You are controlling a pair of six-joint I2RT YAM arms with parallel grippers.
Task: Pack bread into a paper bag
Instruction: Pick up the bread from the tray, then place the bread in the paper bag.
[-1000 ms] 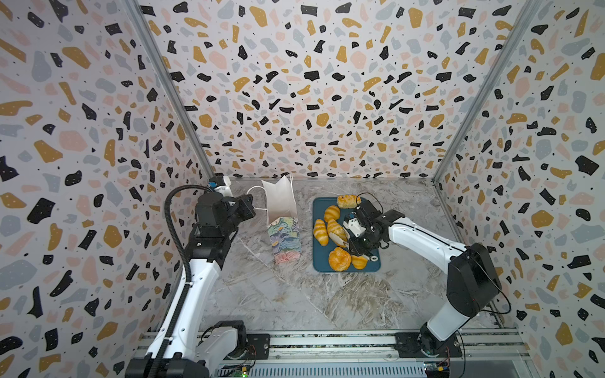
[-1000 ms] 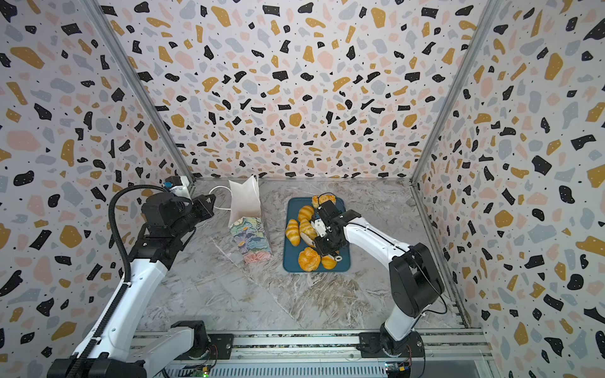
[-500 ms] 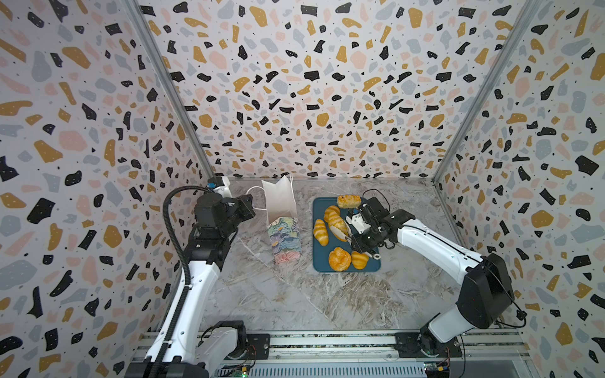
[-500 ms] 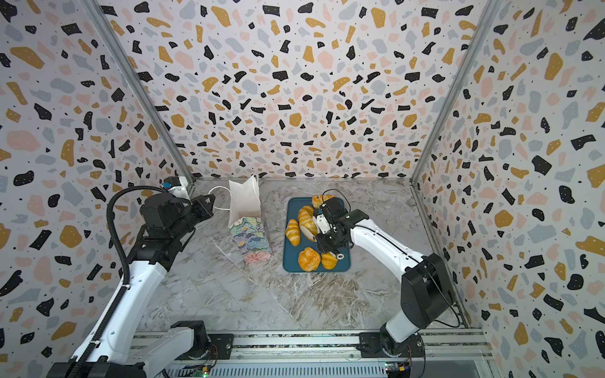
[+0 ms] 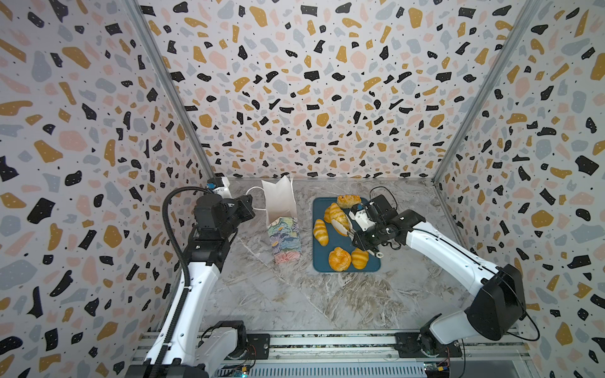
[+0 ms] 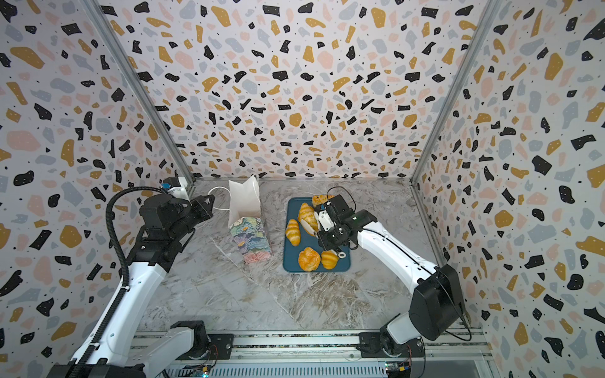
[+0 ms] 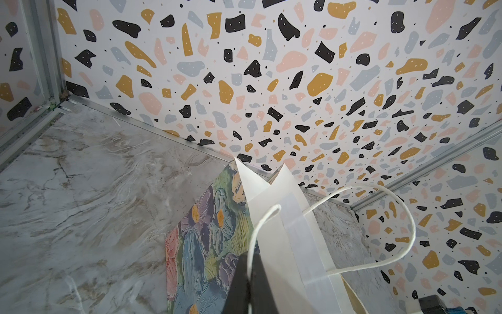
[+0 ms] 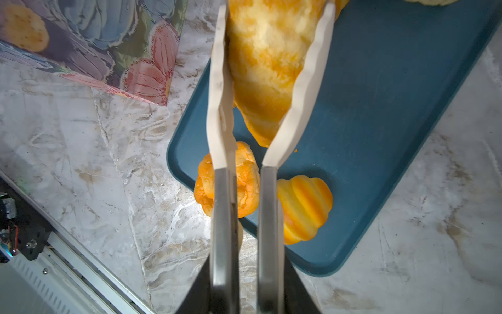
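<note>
Right gripper (image 8: 247,296) clamps tongs (image 8: 220,130) on croissant (image 8: 266,68), left gripper (image 7: 248,274) pinches cord handle (image 7: 252,238) of paper bag (image 7: 285,244): hold squeeze steady, lift level.

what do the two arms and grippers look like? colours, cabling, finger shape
Both arms have white links and black joint housings. The left arm carries a thick black corrugated hose looped outside it. The right arm has thin loose black cables. The left gripper has slim black fingers. The right gripper has black fingers and holds tongs with pale, wavy-edged tips on grey metal stems.
</note>
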